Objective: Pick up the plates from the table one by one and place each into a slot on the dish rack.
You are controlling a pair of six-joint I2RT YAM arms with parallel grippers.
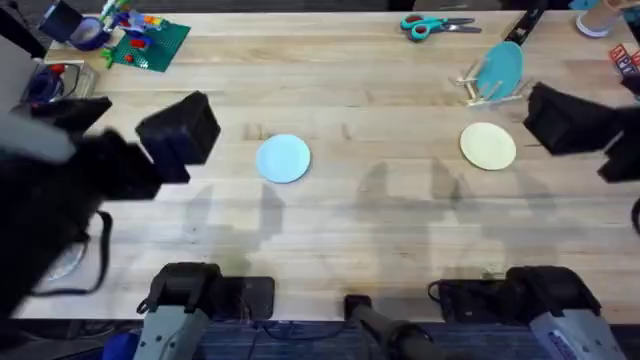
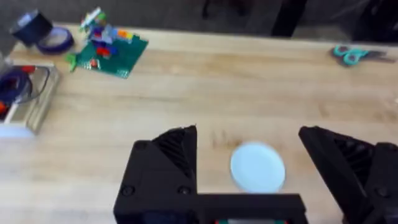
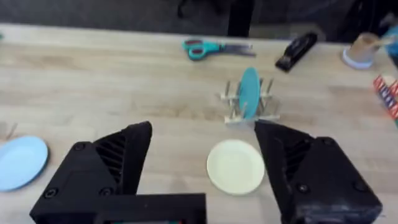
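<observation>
A light blue plate [image 1: 284, 158] lies flat on the table [image 1: 380, 220], left of centre. My left gripper [image 1: 185, 135] hovers to the left of it. In the left wrist view it is open [image 2: 249, 134], with the blue plate [image 2: 257, 166] on the wood between its fingers [image 2: 168, 162]. A cream-yellow plate [image 1: 488, 146] lies at the right, just in front of the wooden dish rack [image 1: 478, 90], where a teal plate [image 1: 498, 68] stands in a slot. My right gripper [image 1: 560, 118] hangs open [image 3: 204, 132] to the right of the cream plate [image 3: 235, 167], holding nothing.
A green brick baseplate [image 1: 148, 42] and a tape roll [image 1: 85, 35] sit at the back left. Teal scissors [image 1: 435, 24] and a black stapler [image 3: 297, 50] lie behind the rack. A tray [image 2: 25, 93] stands at the left edge. The table's front middle is bare wood.
</observation>
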